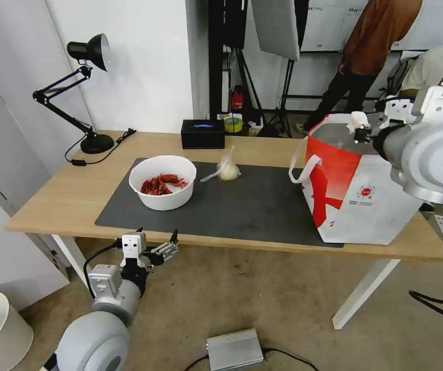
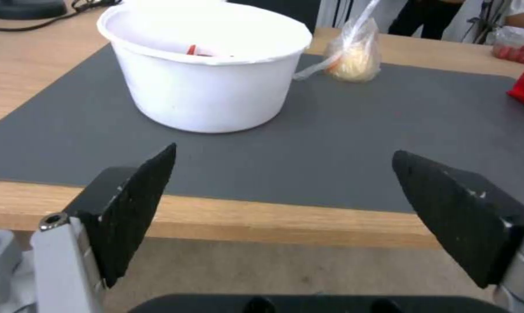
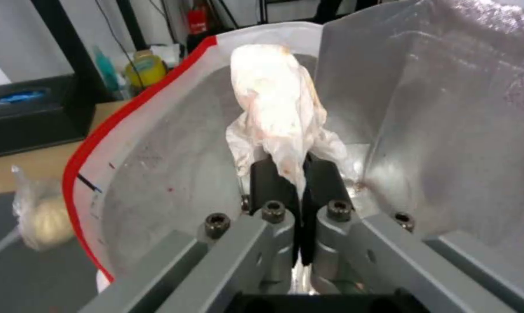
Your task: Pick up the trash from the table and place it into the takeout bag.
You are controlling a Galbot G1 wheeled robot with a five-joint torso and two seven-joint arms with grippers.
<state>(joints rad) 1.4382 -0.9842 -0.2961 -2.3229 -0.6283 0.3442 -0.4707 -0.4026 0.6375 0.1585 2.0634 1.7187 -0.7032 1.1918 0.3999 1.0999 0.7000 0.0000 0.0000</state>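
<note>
- The head view looks forward and down from high up, taking in the whole worktop [image 1: 71, 198].
- The left wrist view sits low at the worktop's near edge, facing the white bowl [image 2: 207, 65] close by.
- The right wrist view looks closely into the takeout bag [image 3: 447, 130]; all three views share the knotted clear bag [image 1: 227, 169].

The takeout bag [image 3: 157, 143] hides its own floor behind the crumpled white tissue [image 3: 276, 113] and the right gripper [image 3: 296, 169]; the knotted clear bag [image 3: 33, 217] is blurred and cut by the right wrist view's edge; the bowl [image 2: 207, 65] wall hides most shells in the left wrist view.
</note>
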